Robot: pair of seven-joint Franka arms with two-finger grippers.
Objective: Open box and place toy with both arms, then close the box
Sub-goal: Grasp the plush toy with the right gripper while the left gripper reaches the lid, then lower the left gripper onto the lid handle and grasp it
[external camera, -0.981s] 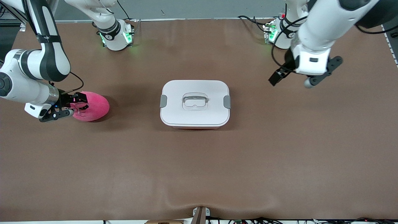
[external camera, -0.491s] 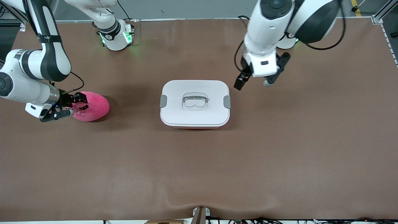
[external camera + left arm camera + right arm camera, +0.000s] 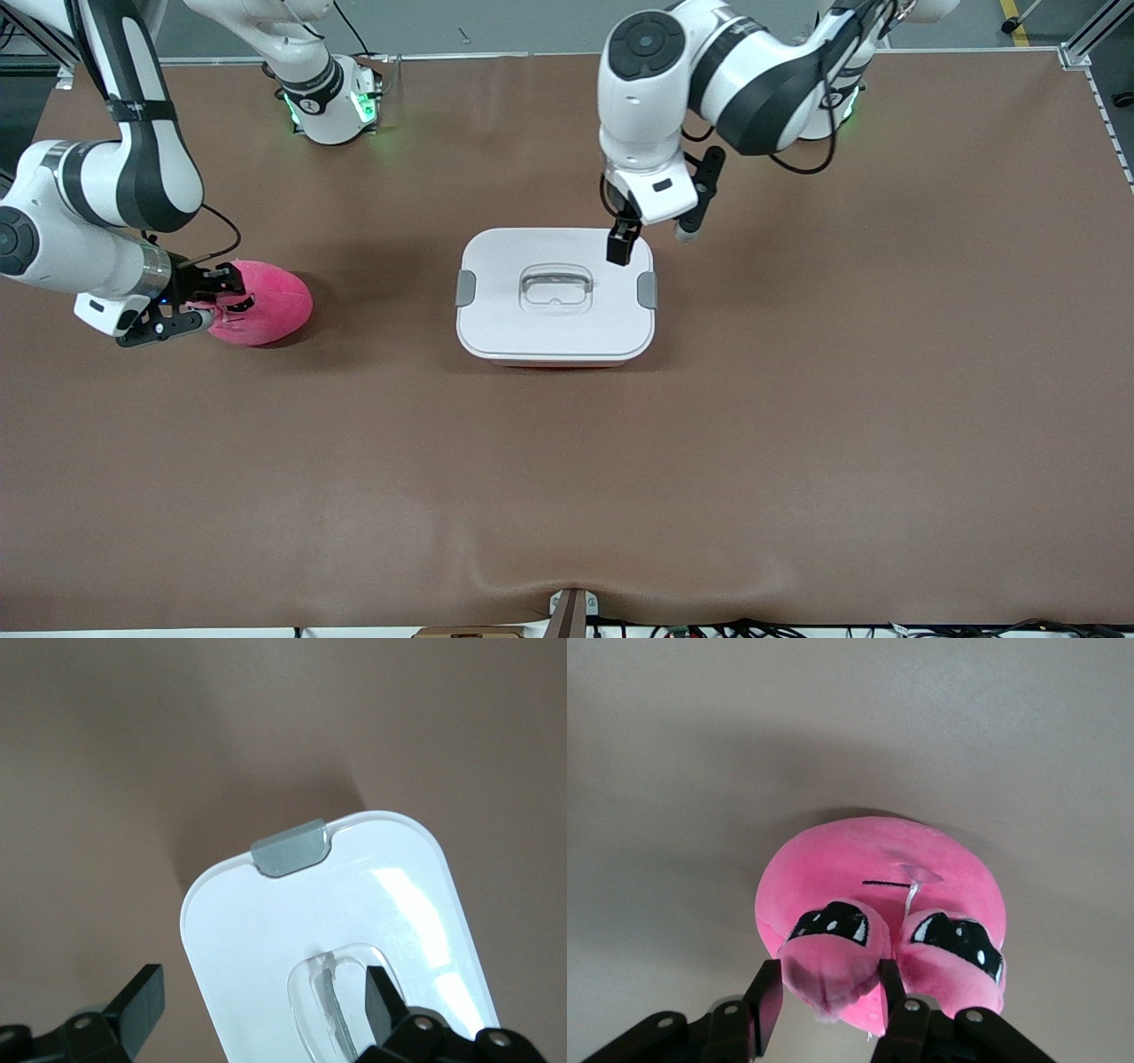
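The box (image 3: 532, 332) stands in the middle of the table with its white lid on, grey clips (image 3: 648, 290) at both ends and a clear handle (image 3: 555, 288) on top. My left gripper (image 3: 654, 237) hangs open over the lid's corner at the left arm's end. In the left wrist view the lid (image 3: 257, 930), one clip (image 3: 290, 850) and the handle (image 3: 332, 992) show between the spread left gripper (image 3: 261, 1010). The pink toy (image 3: 270, 306) lies on the table toward the right arm's end. My right gripper (image 3: 217, 299) is half open, closing on one bulging eye of the toy (image 3: 868, 868).
The brown table mat (image 3: 567, 478) stretches bare on every side of the box and toy. Both arm bases (image 3: 330, 102) stand along the edge farthest from the front camera. Cables and a small fitting (image 3: 571, 611) sit at the nearest edge.
My left arm has swung in from its end of the table until the gripper is over the box's corner. The right gripper's fingers have narrowed onto the toy's eye; the toy stays put.
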